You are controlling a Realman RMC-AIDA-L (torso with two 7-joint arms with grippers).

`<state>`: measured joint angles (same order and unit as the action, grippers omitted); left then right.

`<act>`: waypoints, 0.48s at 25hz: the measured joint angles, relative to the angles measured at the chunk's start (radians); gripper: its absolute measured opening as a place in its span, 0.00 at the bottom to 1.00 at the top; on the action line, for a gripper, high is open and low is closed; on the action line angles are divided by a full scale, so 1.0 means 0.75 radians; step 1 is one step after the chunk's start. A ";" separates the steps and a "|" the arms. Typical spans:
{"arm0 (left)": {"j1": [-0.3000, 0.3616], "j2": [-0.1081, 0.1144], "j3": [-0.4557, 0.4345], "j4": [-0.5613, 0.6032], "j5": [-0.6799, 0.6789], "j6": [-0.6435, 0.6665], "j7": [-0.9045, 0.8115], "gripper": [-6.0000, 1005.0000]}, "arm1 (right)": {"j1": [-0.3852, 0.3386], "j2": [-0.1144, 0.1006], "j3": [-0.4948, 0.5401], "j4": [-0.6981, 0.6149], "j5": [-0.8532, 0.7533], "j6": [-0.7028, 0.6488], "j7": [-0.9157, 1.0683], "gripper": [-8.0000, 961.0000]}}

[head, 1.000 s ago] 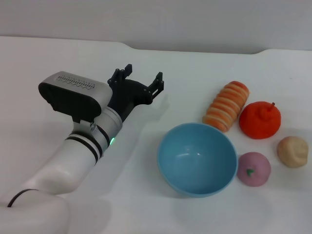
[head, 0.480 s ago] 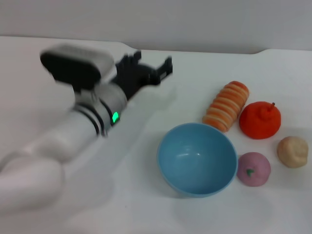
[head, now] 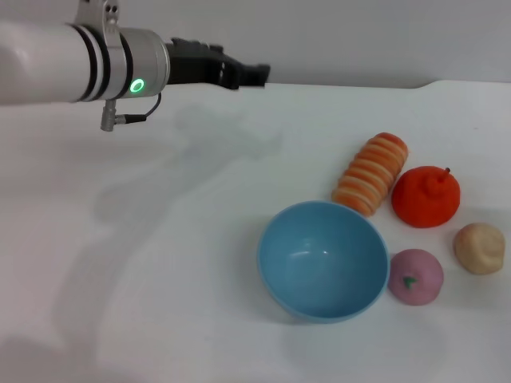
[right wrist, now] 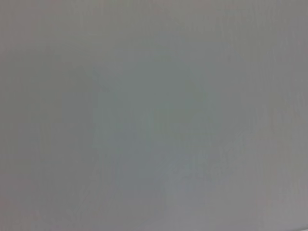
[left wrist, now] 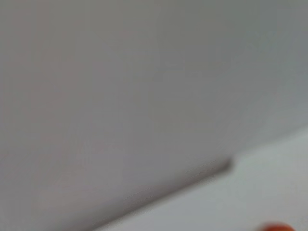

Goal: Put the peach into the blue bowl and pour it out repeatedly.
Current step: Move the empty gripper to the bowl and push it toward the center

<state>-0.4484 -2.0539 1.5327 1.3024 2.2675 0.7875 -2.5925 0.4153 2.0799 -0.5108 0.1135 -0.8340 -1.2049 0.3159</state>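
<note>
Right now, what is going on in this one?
Nothing is being handled. The left gripper is raised high over the far left of the table, well away from the fruit. The blue bowl sits empty, and the peach lies on the table against its right side. The right arm is out of view.

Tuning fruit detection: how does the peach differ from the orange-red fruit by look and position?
The peach is pink-mauve with a small green mark; the orange-red fruit is bright orange-red with a dark stem on top. The peach looks smaller. The peach sits right beside the blue bowl; the orange-red fruit lies farther back, beside the striped roll. Both are roundish and rest on the white table, ungripped.
</note>
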 joint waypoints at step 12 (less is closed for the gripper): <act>-0.168 -0.003 -0.136 -0.008 -0.004 0.638 0.029 0.81 | 0.010 0.000 -0.006 -0.002 -0.009 -0.001 0.000 0.81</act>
<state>-0.5741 -2.0565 1.4303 1.2966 2.2647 1.2660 -2.5710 0.4228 2.0801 -0.5150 0.1119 -0.8410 -1.2060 0.3156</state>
